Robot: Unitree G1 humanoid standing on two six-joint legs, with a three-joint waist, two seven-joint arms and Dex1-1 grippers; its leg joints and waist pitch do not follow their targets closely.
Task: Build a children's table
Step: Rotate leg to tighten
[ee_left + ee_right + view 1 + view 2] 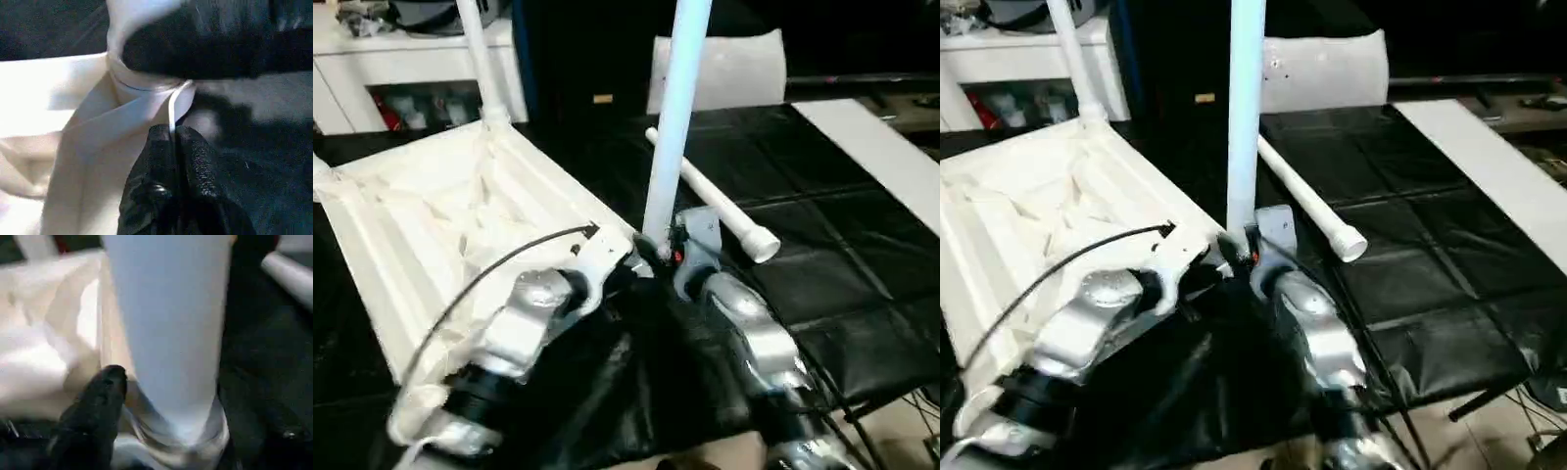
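Children's table (440,225) is seen lying upside down on the black tabletop (832,245), ribbed underside up, filling the left half of the head views. One leg (481,59) is already standing in the far corner socket near the upper left of the frame, and a second leg (674,117) is being set upright into the near corner socket at the centre. That second leg is clamped low down by the right gripper (658,250), while a rib of the top just below the socket is pinched by the left gripper (172,147), so the top looks braced for the push. A third leg (710,196) is left lying loose on the tabletop just right of centre. Whether the centre leg is fully seated can't be told. So roughly halfway is the guess, with at least the loose leg still to be fitted.
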